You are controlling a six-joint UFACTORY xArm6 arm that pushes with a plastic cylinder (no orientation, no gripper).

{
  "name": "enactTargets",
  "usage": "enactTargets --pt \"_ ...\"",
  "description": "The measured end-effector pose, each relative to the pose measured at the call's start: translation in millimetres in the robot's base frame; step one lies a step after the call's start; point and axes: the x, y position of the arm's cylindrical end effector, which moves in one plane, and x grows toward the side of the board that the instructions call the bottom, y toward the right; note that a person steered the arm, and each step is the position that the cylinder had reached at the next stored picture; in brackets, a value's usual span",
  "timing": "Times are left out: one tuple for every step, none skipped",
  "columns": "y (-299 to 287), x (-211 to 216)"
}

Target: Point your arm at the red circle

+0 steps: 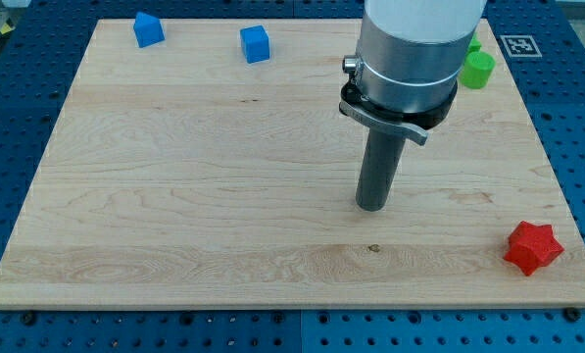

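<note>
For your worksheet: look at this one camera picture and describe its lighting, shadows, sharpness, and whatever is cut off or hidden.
Camera view: even, soft lighting with no glare on the wooden board; only a faint shadow around my tip; the blue blocks and red star look sharp; the arm's grey body is cropped by the view's top and partly hides the green blocks.

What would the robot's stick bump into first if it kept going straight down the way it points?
My tip points straight down, so it would meet the wooden board first. It looks as if it sits on or just above the wood. No block lies under it; the red star is off toward the view's right.
</note>
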Motion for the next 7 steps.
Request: enactTargets --pt "0 -1" --pt "16 -29" --pt "57 -75" --pt "126 -101" --pt "217 -101" --pt "263 -101" --pt "265 -129"
